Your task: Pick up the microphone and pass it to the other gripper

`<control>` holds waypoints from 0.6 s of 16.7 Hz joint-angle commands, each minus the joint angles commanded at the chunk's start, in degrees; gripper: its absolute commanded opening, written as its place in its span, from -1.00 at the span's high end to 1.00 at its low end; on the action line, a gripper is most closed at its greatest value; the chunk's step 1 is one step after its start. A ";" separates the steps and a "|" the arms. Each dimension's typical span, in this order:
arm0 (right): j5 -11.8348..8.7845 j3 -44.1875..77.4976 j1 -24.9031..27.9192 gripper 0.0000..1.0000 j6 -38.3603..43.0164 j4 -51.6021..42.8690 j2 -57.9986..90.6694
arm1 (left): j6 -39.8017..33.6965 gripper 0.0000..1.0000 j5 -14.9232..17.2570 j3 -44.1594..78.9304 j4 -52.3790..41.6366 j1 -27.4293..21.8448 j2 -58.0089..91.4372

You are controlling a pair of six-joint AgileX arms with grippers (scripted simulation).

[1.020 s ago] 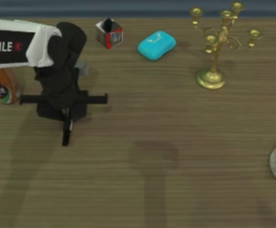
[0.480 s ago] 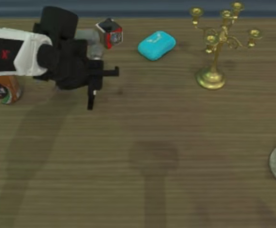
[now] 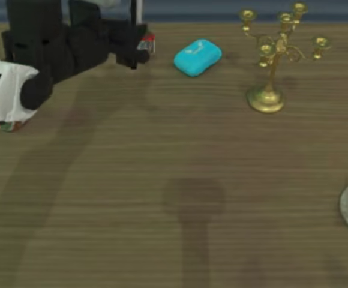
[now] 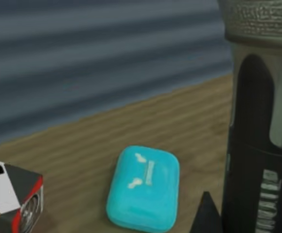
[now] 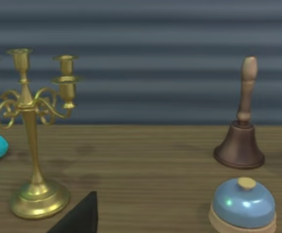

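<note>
Left gripper (image 3: 135, 36) clamped one mic (image 4: 260, 116) at the worktop's (image 3: 180, 180) far edge.
Beside it: one soap (image 3: 197, 57), one box (image 4: 12, 201); open room nearer.

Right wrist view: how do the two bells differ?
The brown bell is tall, with an upright wooden handle; the blue bell is a low dome with a gold button on top. The brown one stands farther back, near the wall; the blue one sits closer to the camera. Both stand upright on the table.
</note>
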 joint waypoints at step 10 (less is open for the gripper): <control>0.00 0.00 0.00 -1.00 0.00 0.00 0.00 | 3.58 1.00 5.90 -4.44 14.04 0.69 -6.03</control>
